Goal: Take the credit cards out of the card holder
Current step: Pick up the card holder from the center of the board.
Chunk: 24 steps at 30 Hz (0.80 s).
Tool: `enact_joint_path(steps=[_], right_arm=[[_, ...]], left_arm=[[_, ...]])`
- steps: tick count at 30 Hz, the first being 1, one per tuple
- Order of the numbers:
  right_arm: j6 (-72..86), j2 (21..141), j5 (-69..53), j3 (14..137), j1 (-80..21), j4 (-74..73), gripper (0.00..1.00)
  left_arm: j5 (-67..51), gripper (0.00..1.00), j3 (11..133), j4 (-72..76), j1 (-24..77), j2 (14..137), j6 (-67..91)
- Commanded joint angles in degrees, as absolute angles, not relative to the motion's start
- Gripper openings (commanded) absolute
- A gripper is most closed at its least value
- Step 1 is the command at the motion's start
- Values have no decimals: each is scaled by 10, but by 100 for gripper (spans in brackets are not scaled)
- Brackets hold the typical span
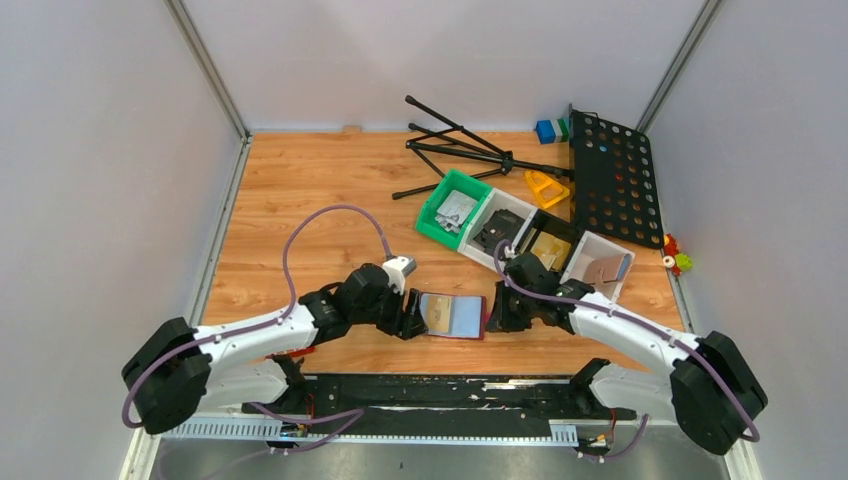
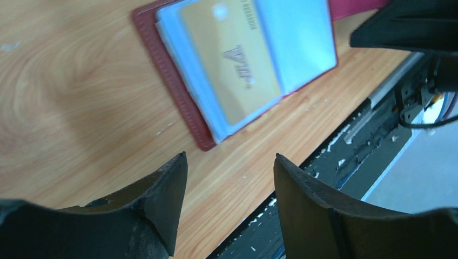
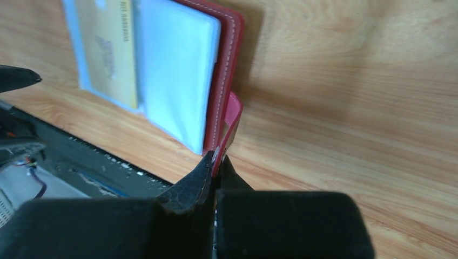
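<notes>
The dark-red card holder [image 1: 452, 316] lies open on the wooden table near the front edge, its pale blue-grey pockets facing up. A gold card [image 2: 235, 70] sits in its left pocket, also seen in the right wrist view [image 3: 108, 51]. My right gripper [image 3: 217, 159] is shut on the holder's red snap tab [image 3: 231, 116] at its right edge. My left gripper [image 2: 231, 162] is open and empty just left of the holder [image 2: 178, 91], a little short of its edge.
A row of bins stands behind: a green one [image 1: 455, 208], then white and black ones [image 1: 545, 245] with small items. A folded black tripod [image 1: 460, 150] and a black perforated panel [image 1: 612, 175] lie at the back right. A black rail [image 1: 440, 392] runs along the front edge.
</notes>
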<state>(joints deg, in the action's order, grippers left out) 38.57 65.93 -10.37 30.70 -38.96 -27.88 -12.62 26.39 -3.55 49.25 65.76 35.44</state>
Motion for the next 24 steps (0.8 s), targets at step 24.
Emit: enact_joint_path(steps=[24], right_arm=[[479, 597, -251, 337, -394, -190, 0]], left_arm=[[113, 92, 222, 299, 717, 728, 24]])
